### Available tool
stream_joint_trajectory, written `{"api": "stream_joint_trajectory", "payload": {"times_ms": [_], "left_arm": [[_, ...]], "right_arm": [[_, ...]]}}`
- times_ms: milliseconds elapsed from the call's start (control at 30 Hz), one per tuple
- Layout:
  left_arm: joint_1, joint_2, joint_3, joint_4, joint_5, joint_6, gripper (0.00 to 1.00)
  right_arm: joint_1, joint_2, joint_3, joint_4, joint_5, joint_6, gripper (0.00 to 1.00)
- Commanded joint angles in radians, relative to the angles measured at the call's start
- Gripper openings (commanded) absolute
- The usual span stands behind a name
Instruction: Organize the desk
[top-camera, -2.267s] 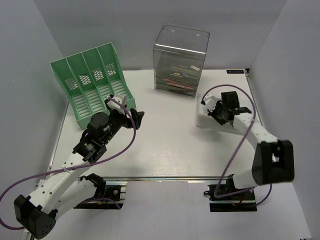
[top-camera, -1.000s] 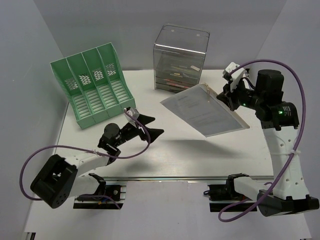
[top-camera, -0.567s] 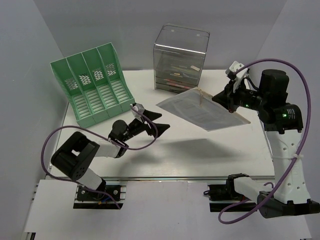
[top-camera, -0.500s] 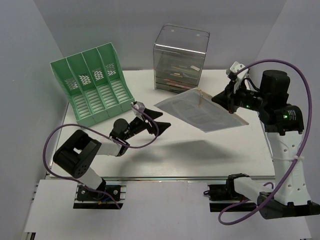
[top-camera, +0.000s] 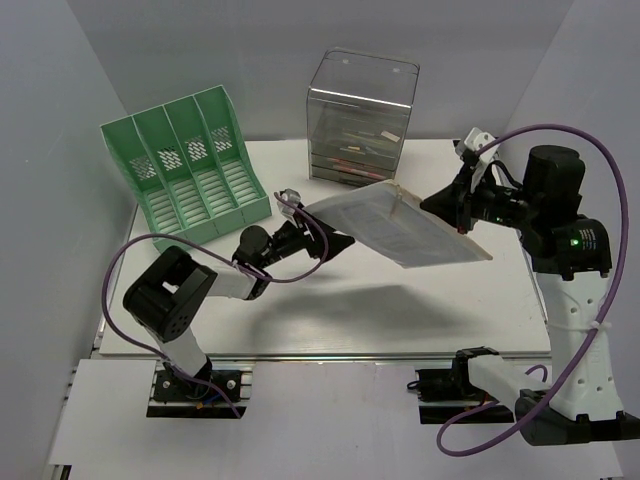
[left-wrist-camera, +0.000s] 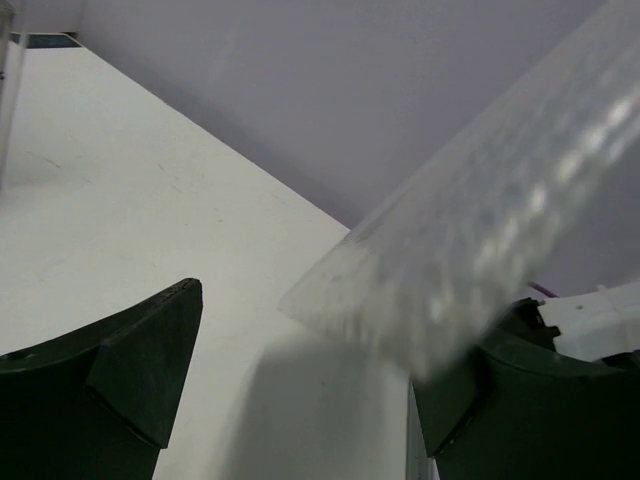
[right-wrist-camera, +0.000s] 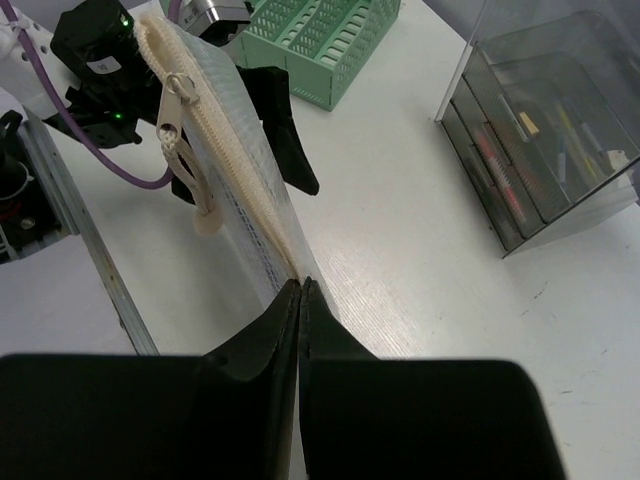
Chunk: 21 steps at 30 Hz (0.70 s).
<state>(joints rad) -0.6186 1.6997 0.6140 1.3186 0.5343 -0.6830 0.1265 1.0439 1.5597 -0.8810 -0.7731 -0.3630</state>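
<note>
The white desk (top-camera: 330, 310) lies between pale grey walls. My right gripper (top-camera: 460, 210) is shut on the zipper edge of a clear zip pouch (top-camera: 400, 225) with printed sheets inside and holds it tilted in the air above the desk. In the right wrist view the shut gripper (right-wrist-camera: 301, 285) pinches the pouch (right-wrist-camera: 235, 190) below its cream zip pull (right-wrist-camera: 190, 150). My left gripper (top-camera: 325, 232) is open at the pouch's low left corner. In the left wrist view the pouch's corner (left-wrist-camera: 480, 230) hangs between the open gripper's (left-wrist-camera: 310, 340) fingers, blurred.
A green slotted file rack (top-camera: 190, 165) stands at the back left. A clear plastic drawer box (top-camera: 360, 120) with pens and small items stands at the back middle, also in the right wrist view (right-wrist-camera: 545, 130). A silver rail (top-camera: 330, 355) runs along the near edge.
My right gripper has lifted the pouch off the desk's right side and carried it left in the air. My left arm has stretched right until its open fingers reach the pouch's corner.
</note>
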Motion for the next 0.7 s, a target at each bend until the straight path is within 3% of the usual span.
{"api": "stream_joint_trajectory", "payload": {"times_ms": [0, 300, 400, 433, 533, 667], "left_arm": [[-0.012, -0.055, 0.035, 0.498, 0.043, -0.059, 0.88], [-0.03, -0.121, 0.104, 0.495, 0.053, -0.061, 0.8], [-0.03, -0.13, 0.127, 0.458, 0.088, -0.07, 0.52], [-0.03, -0.143, 0.125, 0.447, 0.093, -0.067, 0.36], [-0.03, -0.17, 0.104, 0.426, 0.102, -0.059, 0.16], [-0.03, -0.234, 0.072, 0.343, 0.111, 0.003, 0.0]], "right_arm": [[0.001, -0.027, -0.01, 0.063, -0.04, 0.027, 0.0], [-0.002, -0.025, -0.006, 0.083, -0.031, 0.072, 0.0], [-0.002, -0.027, -0.007, 0.1, 0.004, 0.087, 0.0], [-0.001, -0.027, -0.009, 0.103, 0.014, 0.09, 0.0], [-0.001, -0.03, -0.009, 0.106, 0.046, 0.093, 0.0], [-0.002, -0.035, -0.01, 0.106, 0.098, 0.091, 0.0]]}}
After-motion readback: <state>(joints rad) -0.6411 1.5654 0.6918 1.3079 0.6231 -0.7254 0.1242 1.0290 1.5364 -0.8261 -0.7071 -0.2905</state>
